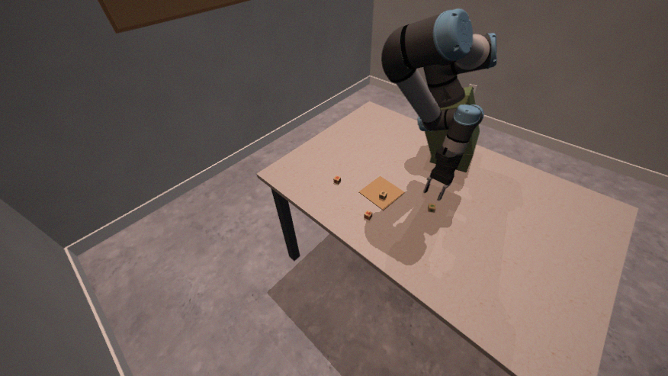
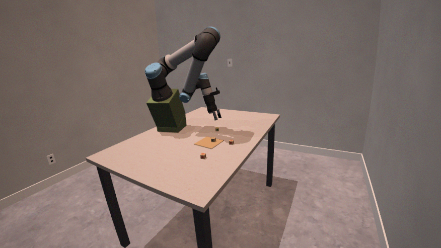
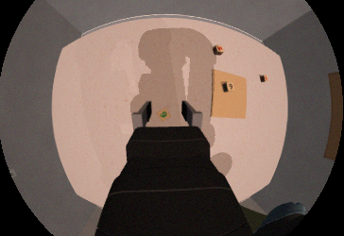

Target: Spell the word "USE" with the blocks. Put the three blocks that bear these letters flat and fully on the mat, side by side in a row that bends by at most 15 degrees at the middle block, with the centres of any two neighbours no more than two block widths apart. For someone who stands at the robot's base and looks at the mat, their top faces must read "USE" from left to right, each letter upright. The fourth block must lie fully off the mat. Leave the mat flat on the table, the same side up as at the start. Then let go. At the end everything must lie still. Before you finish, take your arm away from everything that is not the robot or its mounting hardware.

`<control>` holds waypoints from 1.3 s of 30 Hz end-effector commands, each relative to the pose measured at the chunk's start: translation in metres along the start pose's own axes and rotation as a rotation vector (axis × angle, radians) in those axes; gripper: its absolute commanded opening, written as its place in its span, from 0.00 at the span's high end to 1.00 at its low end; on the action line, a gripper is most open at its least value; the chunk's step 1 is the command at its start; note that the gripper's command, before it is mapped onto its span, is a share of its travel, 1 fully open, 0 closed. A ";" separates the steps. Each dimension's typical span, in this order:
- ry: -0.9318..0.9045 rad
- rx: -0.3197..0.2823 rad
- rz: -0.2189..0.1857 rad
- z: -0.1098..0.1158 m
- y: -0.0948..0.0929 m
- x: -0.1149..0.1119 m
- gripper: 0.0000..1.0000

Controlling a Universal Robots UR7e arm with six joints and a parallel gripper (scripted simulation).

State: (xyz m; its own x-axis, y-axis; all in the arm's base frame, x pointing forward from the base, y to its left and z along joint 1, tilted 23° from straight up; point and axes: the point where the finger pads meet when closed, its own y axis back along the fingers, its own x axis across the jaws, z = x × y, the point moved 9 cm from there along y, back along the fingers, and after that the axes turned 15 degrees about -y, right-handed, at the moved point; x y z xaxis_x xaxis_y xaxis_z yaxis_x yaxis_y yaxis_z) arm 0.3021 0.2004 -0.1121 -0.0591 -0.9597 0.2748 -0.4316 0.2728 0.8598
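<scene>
Fingers spread wide and grasping nothing, your gripper hangs above the green-lettered block, which sits on the table in the arm's shadow. In the wrist view, the mat lies at three o'clock from that block and carries the dark-lettered block. Two red-lettered blocks wait off it, the nearer block toward twelve o'clock from the mat, the farther block toward two. Should a pick come next, your likeliest trouble is the green-lettered block's angle: it looks turned against the fingers, so pads closing on corners could twist it or squirt it aside. The letters are too small to read surely; mistake one, and you may spell the wrong word or leave the spare on the mat. Lower a block too far and you could drag the mat; release it crowded against a neighbour and your opening fingers could knock the row crooked.
</scene>
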 end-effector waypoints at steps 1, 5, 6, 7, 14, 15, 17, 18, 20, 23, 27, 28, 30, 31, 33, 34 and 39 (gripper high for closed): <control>-0.004 -0.002 -0.003 -0.028 -0.008 0.006 0.00; -0.005 -0.006 -0.006 -0.080 -0.023 0.024 0.00; -0.006 -0.006 -0.006 -0.095 -0.027 0.030 0.00; -0.006 -0.005 -0.006 -0.109 -0.030 0.038 0.00; -0.003 0.004 -0.002 -0.188 -0.043 0.093 0.00; -0.003 0.005 -0.001 -0.194 -0.044 0.099 0.00; -0.003 0.006 0.000 -0.199 -0.044 0.104 0.00; -0.003 0.006 0.000 -0.199 -0.044 0.104 0.00; -0.002 0.007 0.001 -0.205 -0.044 0.109 0.00; -0.002 0.008 0.001 -0.208 -0.045 0.113 0.00; -0.002 0.008 0.001 -0.208 -0.045 0.113 0.00; -0.002 0.008 0.001 -0.208 -0.045 0.113 0.00; -0.002 0.008 0.001 -0.208 -0.045 0.113 0.00; -0.002 0.008 0.001 -0.208 -0.045 0.113 0.00; -0.002 0.008 0.001 -0.208 -0.045 0.113 0.00; -0.002 0.008 0.001 -0.208 -0.045 0.113 0.00; -0.002 0.008 0.001 -0.208 -0.045 0.113 0.00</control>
State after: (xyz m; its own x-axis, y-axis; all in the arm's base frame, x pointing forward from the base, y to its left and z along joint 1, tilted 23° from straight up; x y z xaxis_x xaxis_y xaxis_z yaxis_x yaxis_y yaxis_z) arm 0.5021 0.0941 -0.0304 -0.0616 -0.9594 0.2754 -0.4376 0.2739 0.8564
